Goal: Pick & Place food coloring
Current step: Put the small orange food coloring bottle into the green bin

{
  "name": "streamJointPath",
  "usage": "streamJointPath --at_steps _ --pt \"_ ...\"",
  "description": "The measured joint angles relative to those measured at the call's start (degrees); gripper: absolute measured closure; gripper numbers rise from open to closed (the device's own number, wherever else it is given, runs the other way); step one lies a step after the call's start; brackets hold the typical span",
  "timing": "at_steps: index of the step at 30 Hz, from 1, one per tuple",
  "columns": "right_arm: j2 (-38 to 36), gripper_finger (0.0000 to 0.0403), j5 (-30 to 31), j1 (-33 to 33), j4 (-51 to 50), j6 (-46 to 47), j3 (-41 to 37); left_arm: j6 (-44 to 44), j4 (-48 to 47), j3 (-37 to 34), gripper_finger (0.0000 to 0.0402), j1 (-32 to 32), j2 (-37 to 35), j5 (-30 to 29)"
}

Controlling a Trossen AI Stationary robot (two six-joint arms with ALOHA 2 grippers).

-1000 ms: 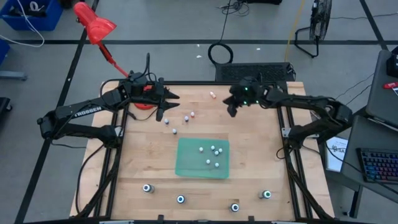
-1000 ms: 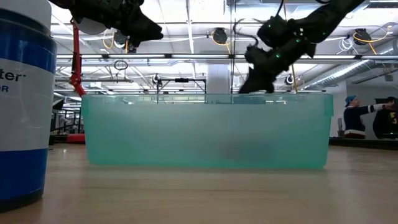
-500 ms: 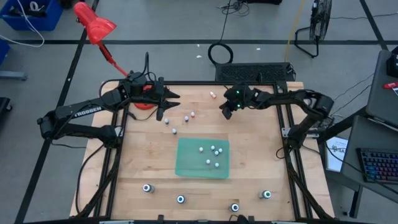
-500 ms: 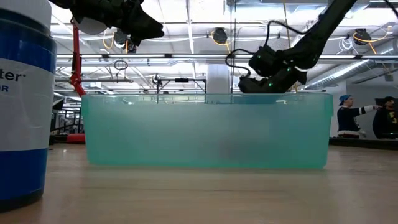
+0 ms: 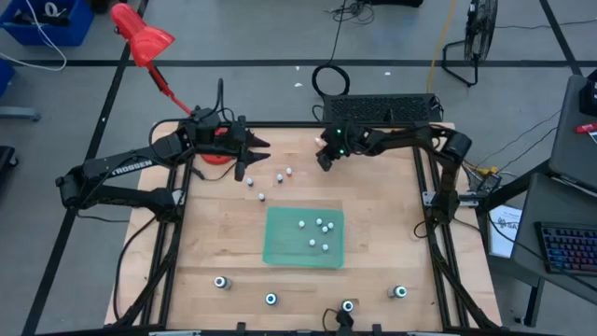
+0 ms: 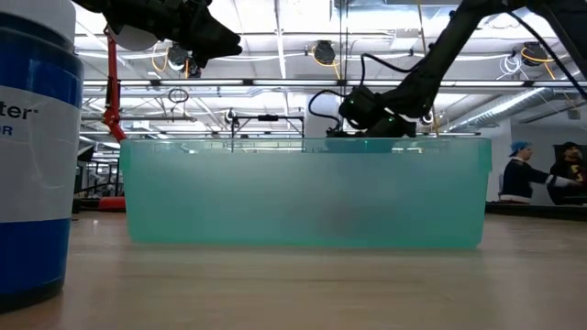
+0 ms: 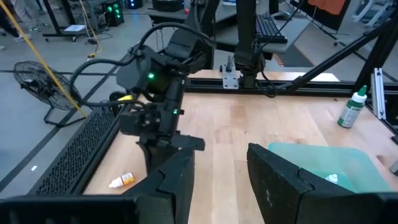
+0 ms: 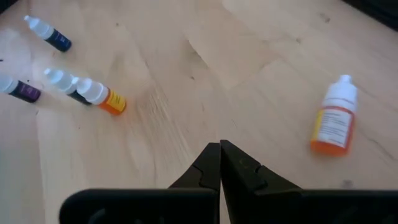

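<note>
**Small droppers loose on the bench, both grippers empty**

Food coloring bottles: an orange-labelled bottle [image 8: 334,121] lies on its side near the right gripper [image 8: 220,163], whose fingers are pressed together on nothing. Four more bottles [image 8: 96,94] lie farther off; others sit in the green tray [image 5: 280,245]. Judged light, hard plastic, round and prone to roll; best pinched across the body, not the tapered cap. Left gripper [image 7: 217,171] hovers part-open, empty, beyond that cluster from the tray. Bench [image 5: 382,219] is bare smooth wood. Workshop behind; a person [image 6: 525,174] stands far off.
</note>
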Motion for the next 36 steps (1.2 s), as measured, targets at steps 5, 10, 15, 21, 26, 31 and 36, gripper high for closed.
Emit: streamJointPath --at_steps 5,10,15,21,26,31,36 --pt "2.45 0.0403 0.24 -0.2 -0.19 0.52 2.75 0.0 -0.2 0.0 0.0252 0.0 0.0 0.0" --pt "4.64 0.0403 0.55 -1.97 -0.74 1.48 5.2 0.31 -0.24 0.0 0.0252 0.0 0.0 -0.01" --pt "5.95 0.0403 3.84 -3.28 -0.97 1.53 6.48 0.48 -0.27 0.0 0.0252 0.0 0.0 0.0" --pt "5.94 0.0403 6.58 -3.92 -3.04 1.25 6.46 0.48 -0.33 0.0 0.0252 0.0 0.0 -0.02" --pt "5.78 0.0403 6.21 -3.23 -3.17 -1.16 6.46 0.5 -0.33 0.0 0.0252 0.0 0.0 0.0" --pt "4.46 0.0385 6.25 -1.79 -3.06 -6.21 6.44 0.5 -0.33 0.0 0.0252 0.0 0.0 -0.02" --pt "3.02 0.0337 9.51 -0.35 -4.19 -11.9 6.42 0.52 -0.35 0.0 0.0252 0.0 0.0 0.0"
